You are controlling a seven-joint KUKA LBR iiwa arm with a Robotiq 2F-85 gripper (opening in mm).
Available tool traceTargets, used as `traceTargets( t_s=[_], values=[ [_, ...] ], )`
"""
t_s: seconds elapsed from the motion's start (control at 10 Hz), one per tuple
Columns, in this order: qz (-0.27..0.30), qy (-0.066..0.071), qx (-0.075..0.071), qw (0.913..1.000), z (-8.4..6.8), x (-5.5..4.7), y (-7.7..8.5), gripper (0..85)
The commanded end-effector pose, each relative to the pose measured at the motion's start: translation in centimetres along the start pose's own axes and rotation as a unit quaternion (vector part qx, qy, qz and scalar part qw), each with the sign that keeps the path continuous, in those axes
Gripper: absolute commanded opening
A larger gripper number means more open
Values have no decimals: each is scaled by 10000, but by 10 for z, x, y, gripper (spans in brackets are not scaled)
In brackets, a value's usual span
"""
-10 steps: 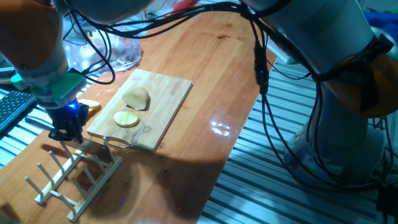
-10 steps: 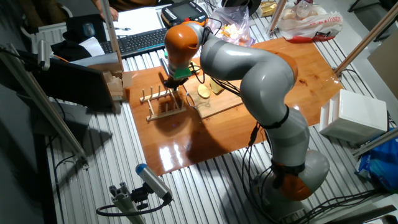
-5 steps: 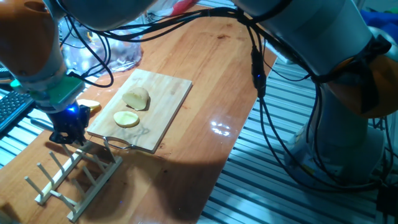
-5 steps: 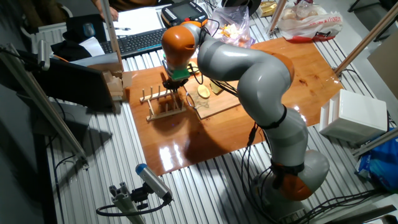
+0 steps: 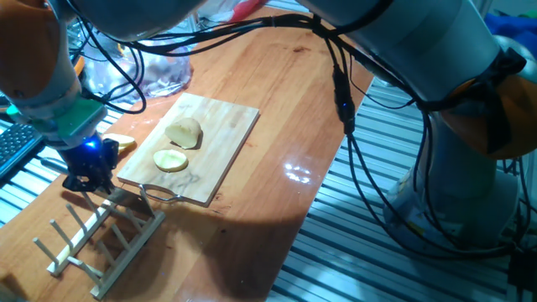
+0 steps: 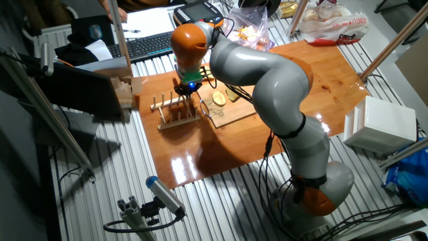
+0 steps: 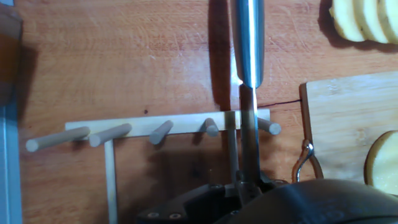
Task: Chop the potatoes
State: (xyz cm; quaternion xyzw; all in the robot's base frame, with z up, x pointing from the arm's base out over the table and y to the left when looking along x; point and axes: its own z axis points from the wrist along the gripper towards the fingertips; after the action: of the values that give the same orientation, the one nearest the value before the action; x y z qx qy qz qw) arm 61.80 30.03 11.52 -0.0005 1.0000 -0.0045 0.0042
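An unpeeled potato chunk (image 5: 185,132) and a round slice (image 5: 170,159) lie on the wooden cutting board (image 5: 225,134). More slices (image 5: 120,143) lie on the table left of the board; they also show in the hand view (image 7: 360,18). My gripper (image 5: 91,179) hangs over the wooden peg rack (image 5: 101,243), left of the board's near corner. In the hand view my gripper (image 7: 249,185) is shut on a steel knife (image 7: 247,50) whose handle points away from me, its blade over the rack (image 7: 168,122). The board's slice shows at the right edge (image 7: 382,168).
The board has a metal loop handle (image 7: 306,163) at its near corner. A plastic bag (image 5: 147,71) lies behind the board. A keyboard (image 6: 144,44) and a wooden block (image 6: 124,92) sit at the table's far side. Cables (image 5: 352,126) hang over the table's right edge.
My gripper has stayed in place over the rack, with the knife still held. The potato pieces have not moved.
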Motion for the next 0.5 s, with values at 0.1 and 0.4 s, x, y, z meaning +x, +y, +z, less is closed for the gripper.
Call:
traceTargets(
  t_s=[0.1, 0.4],
  values=[
    [-37, -13, 23, 10000, 6, 0, -1, 170],
    [-45, 41, 223, 9997, 5, 0, -1, 340]
  ],
)
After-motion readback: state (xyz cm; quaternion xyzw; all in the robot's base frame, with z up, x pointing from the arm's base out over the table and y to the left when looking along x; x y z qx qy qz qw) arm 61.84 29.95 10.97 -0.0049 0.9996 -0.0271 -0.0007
